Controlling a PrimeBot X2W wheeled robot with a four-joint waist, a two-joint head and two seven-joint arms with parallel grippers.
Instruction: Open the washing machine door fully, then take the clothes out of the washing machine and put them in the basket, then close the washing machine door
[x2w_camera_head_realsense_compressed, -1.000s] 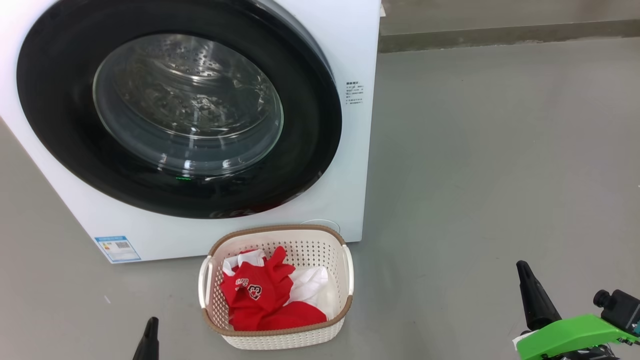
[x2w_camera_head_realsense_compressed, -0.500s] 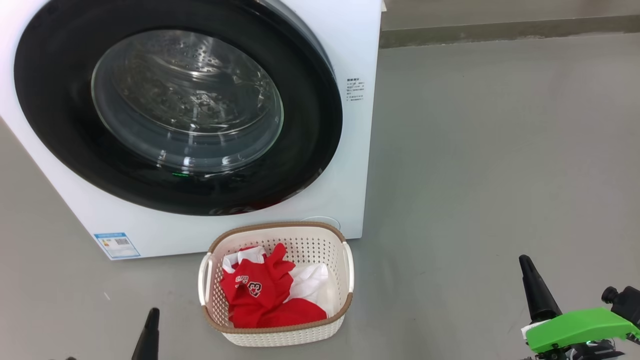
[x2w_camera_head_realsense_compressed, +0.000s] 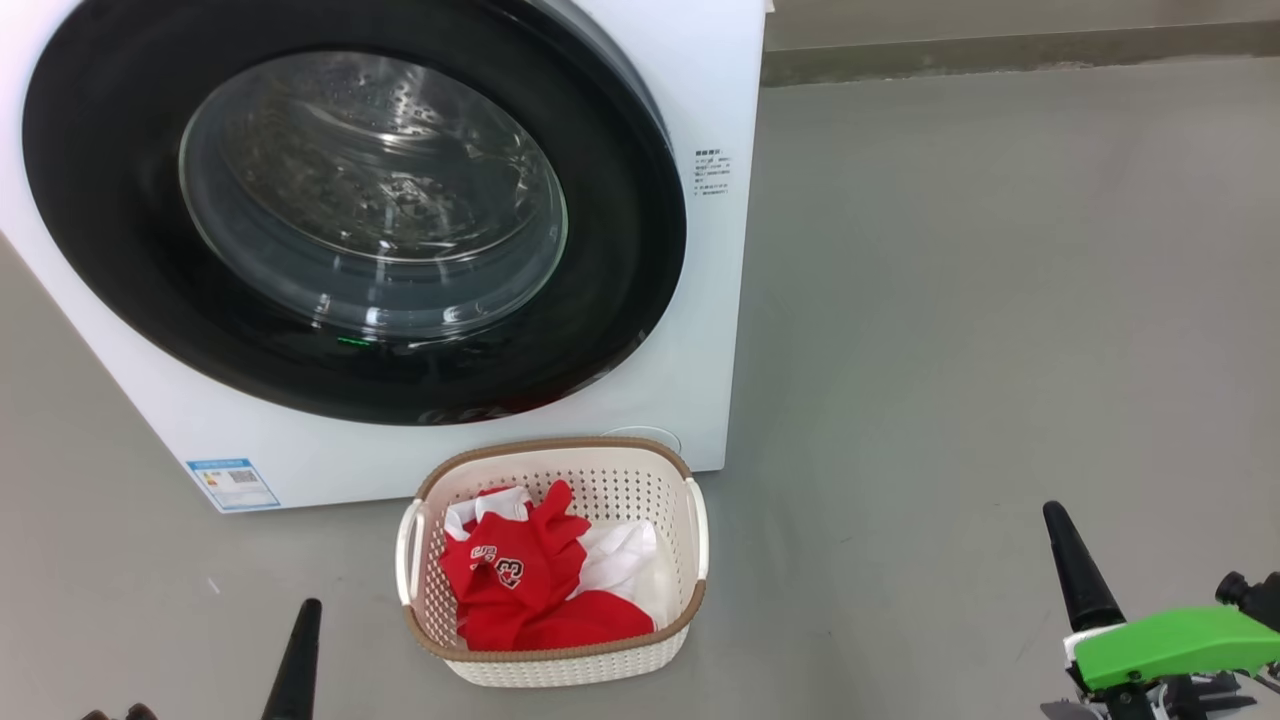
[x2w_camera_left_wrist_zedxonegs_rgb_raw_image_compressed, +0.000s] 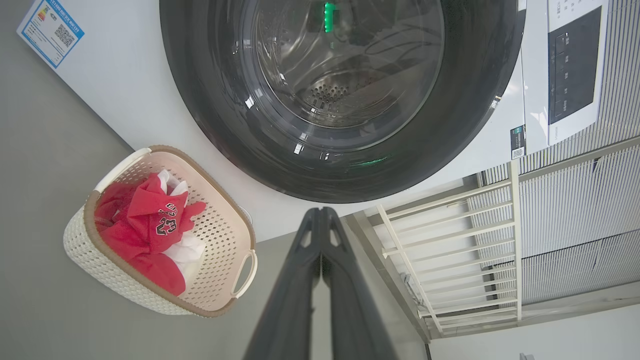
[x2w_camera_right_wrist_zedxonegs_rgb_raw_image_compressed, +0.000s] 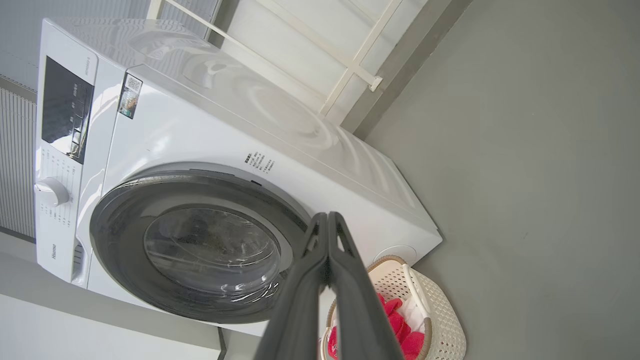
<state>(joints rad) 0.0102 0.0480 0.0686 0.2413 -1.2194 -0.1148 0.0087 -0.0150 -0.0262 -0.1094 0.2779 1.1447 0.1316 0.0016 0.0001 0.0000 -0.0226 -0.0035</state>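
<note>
Washing machine: white front-loader (x2w_camera_head_realsense_compressed: 715, 330) standing on the grey floor (x2w_camera_head_realsense_compressed: 980, 330), a small blue label (x2w_camera_head_realsense_compressed: 232, 483) at the lower left corner of its front
Door: round door (x2w_camera_head_realsense_compressed: 355, 200) with a wide black rim, lying shut against the machine's front; the perforated steel drum shows through the glass, and a small green glint sits on the lower rim
Control panel: dark panel (x2w_camera_right_wrist_zedxonegs_rgb_raw_image_compressed: 65, 115) with a white knob below it in the right wrist view, at the top of the machine's front
Basket: cream perforated basket (x2w_camera_head_realsense_compressed: 552, 446) with a brown rim, upright on the floor just in front of the machine's lower right front corner
Clothes: red jersey and other red pieces with a white garment (x2w_camera_head_realsense_compressed: 530, 590), heaped inside the basket; part of the number lettering faces up
Left gripper: left gripper (x2w_camera_left_wrist_zedxonegs_rgb_raw_image_compressed: 320, 220) high above the floor, well apart from the basket's left side; fingers pressed together, gripping nothing
Right gripper: right gripper (x2w_camera_right_wrist_zedxonegs_rgb_raw_image_compressed: 327, 220) over bare floor well to the right of the basket, with a green part (x2w_camera_head_realsense_compressed: 1170, 645) at its base; fingers closed tip to tip, gripping nothing
Surroundings: white railing (x2w_camera_left_wrist_zedxonegs_rgb_raw_image_compressed: 450, 240) beside the machine in the left wrist view
</note>
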